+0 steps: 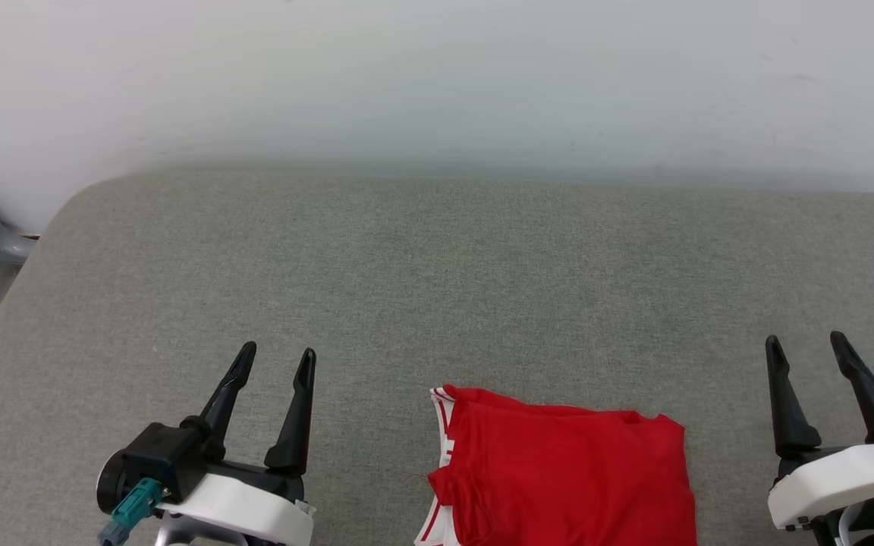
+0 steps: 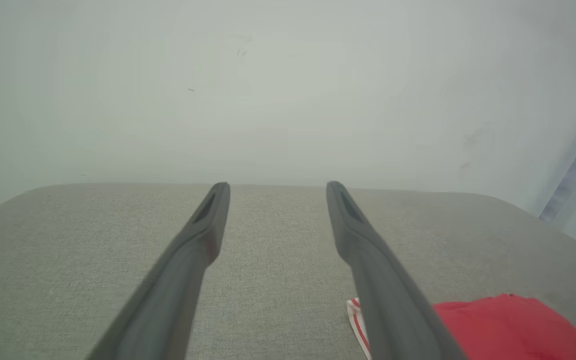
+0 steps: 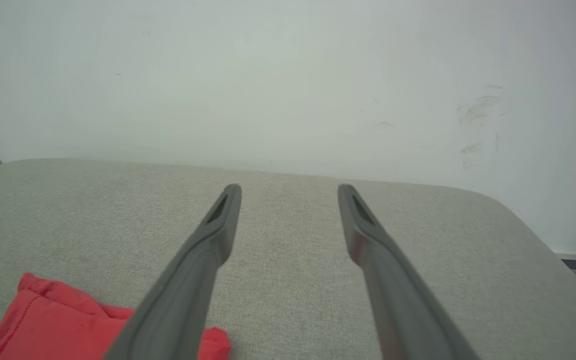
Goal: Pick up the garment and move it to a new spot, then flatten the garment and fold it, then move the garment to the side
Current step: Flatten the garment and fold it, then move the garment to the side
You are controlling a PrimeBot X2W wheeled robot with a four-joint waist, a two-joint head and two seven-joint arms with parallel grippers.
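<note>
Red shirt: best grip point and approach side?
Probably the far edge's two corners: the garment lies flat and layered on the grey pad, between the open grippers. Bring the left gripper onto the striped-trim corner from the left, the right gripper onto the plain red corner from the right.

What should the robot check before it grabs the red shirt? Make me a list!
1. The left jaws are open and hold nothing: ok.
2. The right jaws are open and hold nothing: ok.
3. The red shirt lies on the grey cushion, between the two arms: ok.
4. Shirt spread flat: not ok, it is folded over itself.
5. Whole shirt seen from the head: not ok, its near edge is cut off.
6. Bare cushion beyond the shirt for a new spot: ok.
</note>
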